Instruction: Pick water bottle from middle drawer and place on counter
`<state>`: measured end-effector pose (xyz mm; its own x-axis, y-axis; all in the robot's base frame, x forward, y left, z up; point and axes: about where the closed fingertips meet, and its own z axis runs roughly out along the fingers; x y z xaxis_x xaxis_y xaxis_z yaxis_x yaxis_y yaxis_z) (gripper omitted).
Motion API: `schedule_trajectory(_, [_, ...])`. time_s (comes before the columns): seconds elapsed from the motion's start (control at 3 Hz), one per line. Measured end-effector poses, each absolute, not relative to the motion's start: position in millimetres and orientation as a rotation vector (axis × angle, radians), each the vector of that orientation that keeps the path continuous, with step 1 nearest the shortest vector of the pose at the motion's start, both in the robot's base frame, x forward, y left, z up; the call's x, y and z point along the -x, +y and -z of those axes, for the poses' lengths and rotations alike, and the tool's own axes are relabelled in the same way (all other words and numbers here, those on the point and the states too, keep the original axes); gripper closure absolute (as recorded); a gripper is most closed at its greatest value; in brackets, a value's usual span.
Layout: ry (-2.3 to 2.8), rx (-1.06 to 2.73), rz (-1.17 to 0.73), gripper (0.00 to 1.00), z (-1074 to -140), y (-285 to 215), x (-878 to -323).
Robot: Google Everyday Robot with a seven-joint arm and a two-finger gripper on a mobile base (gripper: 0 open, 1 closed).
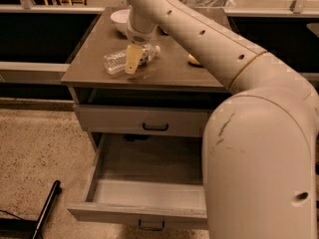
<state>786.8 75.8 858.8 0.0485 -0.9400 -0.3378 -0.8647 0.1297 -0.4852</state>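
Note:
The water bottle (115, 60) is clear and ribbed, with its white cap to the right. It lies on its side on the counter (89, 68), near the middle front. My gripper (133, 62) reaches down from the arm above and is open over the bottle's middle, one tan finger (132, 59) in front of it. The bottle rests on the slab. The middle drawer (109, 190) is pulled out wide below and shows a bare grey floor.
A white bowl (119, 19) stands at the counter's back. A yellow sponge (193, 59) peeks out beside my arm on the right. The upper drawer (114, 119) is closed. My big arm covers the right side. A black pole (47, 208) lies on the floor at the left.

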Motion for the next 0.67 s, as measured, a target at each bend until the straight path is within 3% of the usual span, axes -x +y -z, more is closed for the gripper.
schedule_trajectory(0.67, [1.780, 1.835, 0.201, 0.00, -891.7, 50.3, -754.4])
